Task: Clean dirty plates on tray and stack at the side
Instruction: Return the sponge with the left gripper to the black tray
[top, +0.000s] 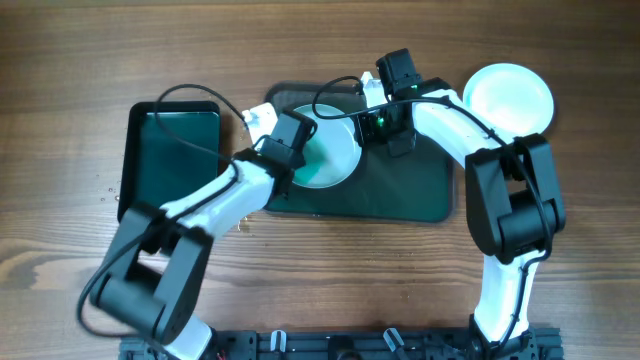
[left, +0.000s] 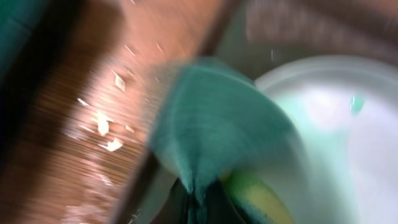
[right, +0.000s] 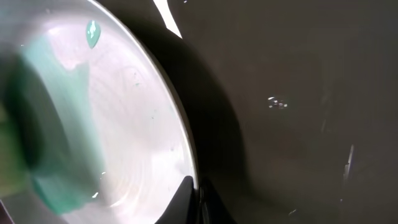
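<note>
Evidently the right gripper pinches the round white plate steady on the dark green tray (left gripper clamps a teal sponge for scrubbing).

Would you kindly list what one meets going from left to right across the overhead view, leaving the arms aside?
black tray → smeared plate, lying on the dark green tray → clean plate, off that tray at the far right.
</note>
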